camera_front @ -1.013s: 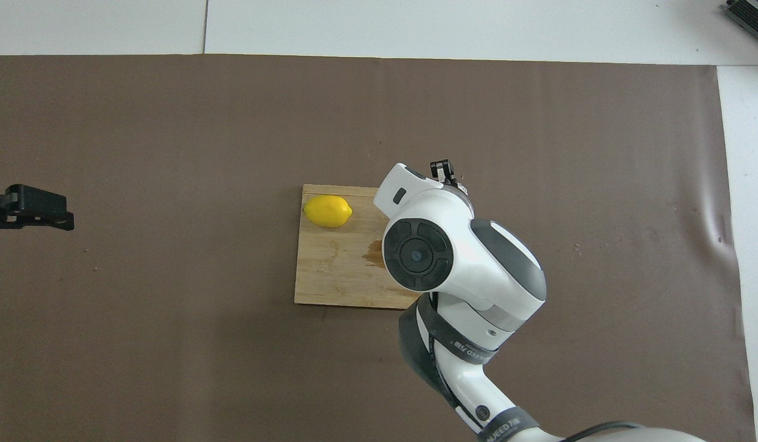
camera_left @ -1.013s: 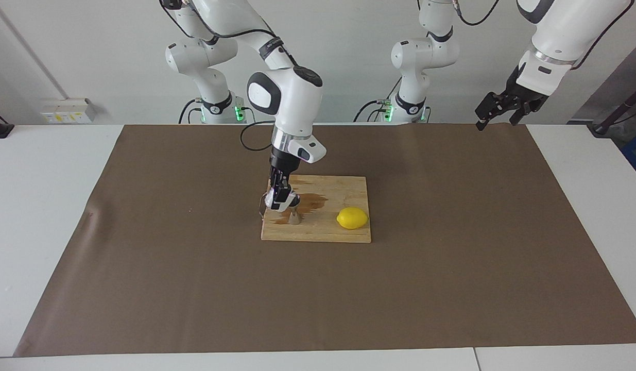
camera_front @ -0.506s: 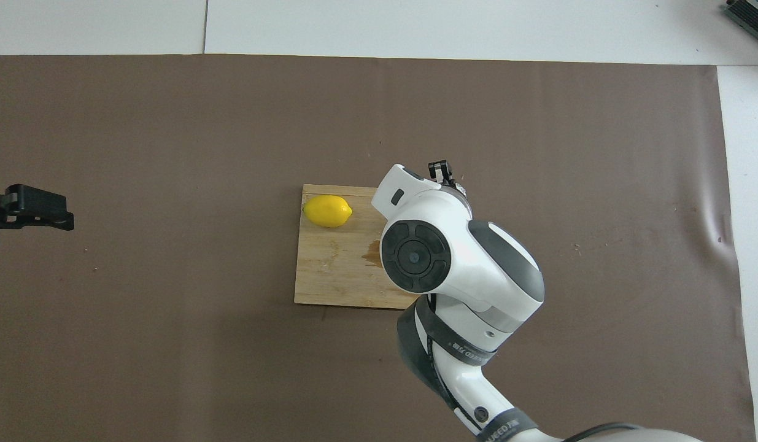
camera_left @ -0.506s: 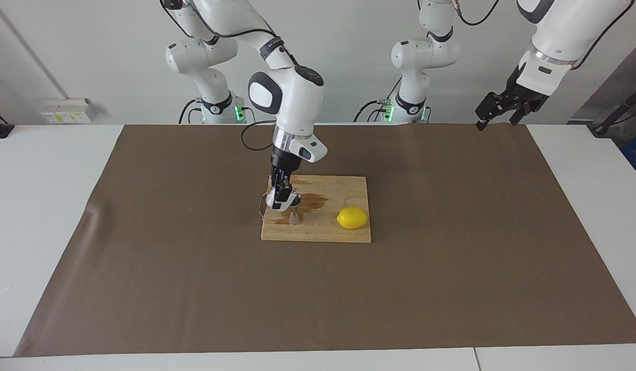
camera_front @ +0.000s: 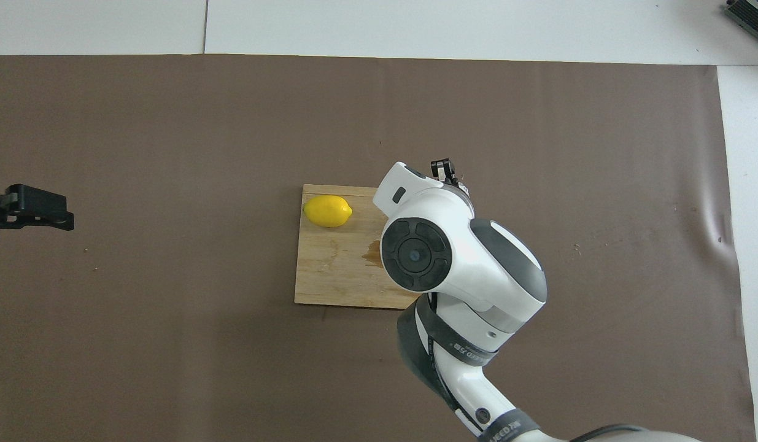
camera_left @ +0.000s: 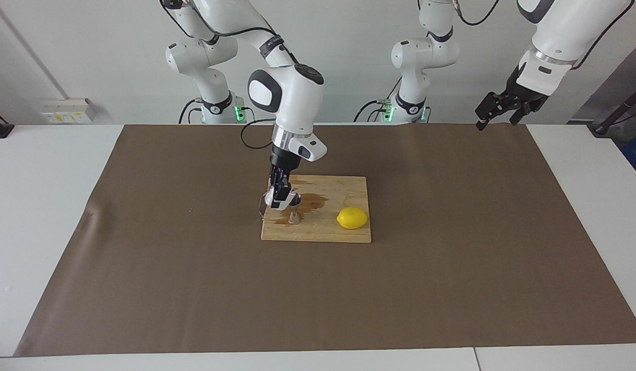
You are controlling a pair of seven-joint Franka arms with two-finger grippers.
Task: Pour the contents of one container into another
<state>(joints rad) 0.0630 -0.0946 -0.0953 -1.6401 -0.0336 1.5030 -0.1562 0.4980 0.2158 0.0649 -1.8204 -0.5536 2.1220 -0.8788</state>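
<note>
White and crinkled, the cup (camera_left: 274,200) sits clamped in my right gripper (camera_left: 279,202), my fingers closed tight on its wrapped sides. I hold it tipped over the steel jigger (camera_left: 294,217), which stands upright on the wooden board (camera_left: 343,191) directly under the cup, toward my right arm's end of that board. The cup's mouth leans toward the jigger's upper cone; whether the two touch I cannot tell. From overhead my own wrist covers both cup and jigger, and only the black top of the gripper (camera_front: 443,170) shows past the white housing.

A dark wet stain (camera_left: 312,202) spreads on the board just beside the jigger, nearer to me than the jigger and running toward the board's middle. Farther along the board, toward my left arm's end, a yellow lemon (camera_left: 352,218) lies on its side, well apart from the jigger. The board rests on a brown mat (camera_left: 194,288) that covers most of the white table (camera_left: 39,170).

My left gripper (camera_left: 495,111) waits up in the air over the mat at its own end, its fingers spread and holding nothing.
</note>
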